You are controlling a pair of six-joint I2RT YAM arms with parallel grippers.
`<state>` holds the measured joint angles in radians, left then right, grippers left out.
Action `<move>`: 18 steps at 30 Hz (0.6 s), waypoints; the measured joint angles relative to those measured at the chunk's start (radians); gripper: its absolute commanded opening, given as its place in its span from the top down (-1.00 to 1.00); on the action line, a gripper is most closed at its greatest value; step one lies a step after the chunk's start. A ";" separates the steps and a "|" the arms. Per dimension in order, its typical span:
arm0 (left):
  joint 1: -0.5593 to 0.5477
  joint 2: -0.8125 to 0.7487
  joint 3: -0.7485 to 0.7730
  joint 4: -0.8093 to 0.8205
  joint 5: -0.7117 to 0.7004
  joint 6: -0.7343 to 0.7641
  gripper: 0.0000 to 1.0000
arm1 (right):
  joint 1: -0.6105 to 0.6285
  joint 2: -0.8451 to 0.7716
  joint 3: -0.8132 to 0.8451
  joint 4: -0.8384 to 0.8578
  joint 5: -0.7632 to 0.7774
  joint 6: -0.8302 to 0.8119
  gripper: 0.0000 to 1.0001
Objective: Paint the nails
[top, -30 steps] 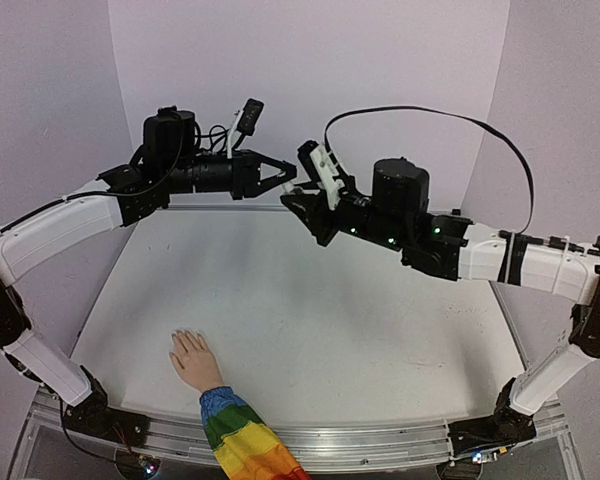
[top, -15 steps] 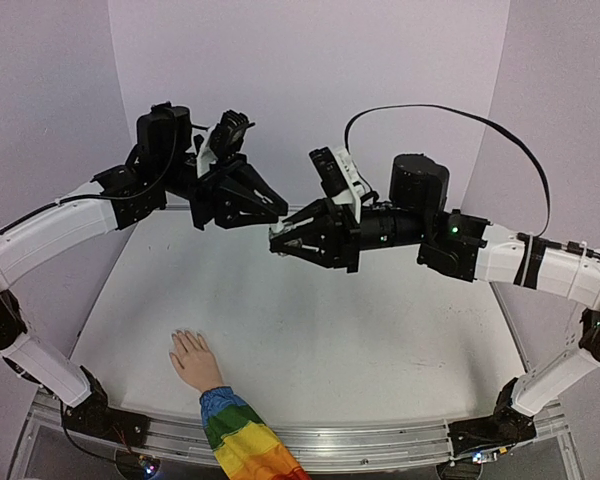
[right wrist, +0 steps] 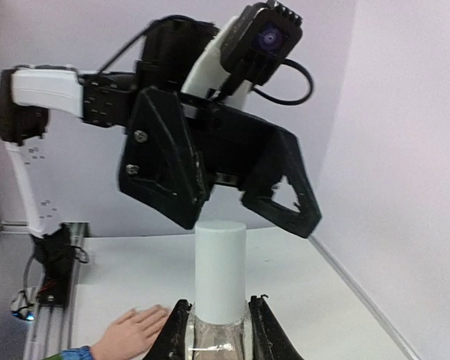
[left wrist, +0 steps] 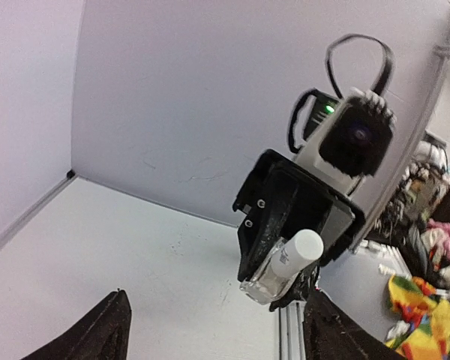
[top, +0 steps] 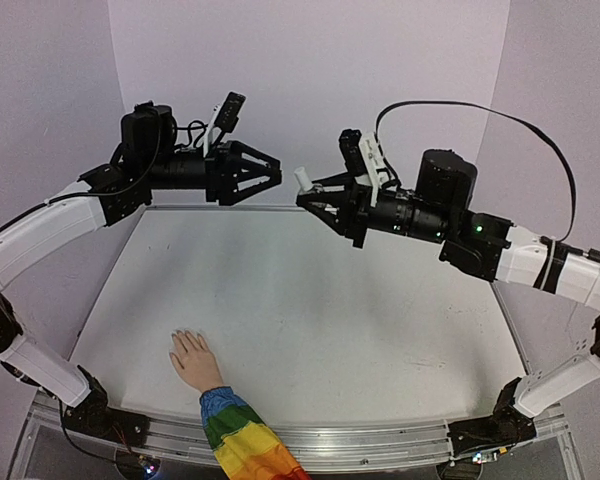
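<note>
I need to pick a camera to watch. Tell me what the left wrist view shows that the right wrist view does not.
Left wrist only: the right gripper seen from outside, shut on the whole clear bottle, its wrist camera above, and coloured clutter past the table edge.
Right wrist only: the open left gripper beyond the cap, and the mannequin hand flat on the table.
Both: the white-capped bottle and the white table.
</note>
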<state>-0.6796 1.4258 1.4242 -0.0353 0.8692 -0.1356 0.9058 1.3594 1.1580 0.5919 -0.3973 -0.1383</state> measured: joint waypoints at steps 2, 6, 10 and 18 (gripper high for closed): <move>-0.001 0.003 0.000 -0.002 -0.077 -0.079 -0.71 | 0.000 0.014 0.000 0.007 0.098 -0.037 1.00; -0.010 0.016 0.000 -0.006 -0.196 -0.192 -0.65 | 0.000 0.069 0.000 0.042 0.258 -0.086 1.00; -0.027 0.028 0.000 -0.017 -0.299 -0.248 -0.60 | 0.000 0.131 0.002 0.066 0.392 -0.110 1.00; -0.057 0.074 0.002 -0.016 -0.393 -0.286 -0.34 | 0.012 0.187 0.021 0.082 0.506 -0.136 1.00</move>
<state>-0.7368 1.4998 1.4265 -0.0509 0.4767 -0.4221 0.9176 1.5467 1.1793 0.6743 0.1089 -0.2745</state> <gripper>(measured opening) 0.720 0.224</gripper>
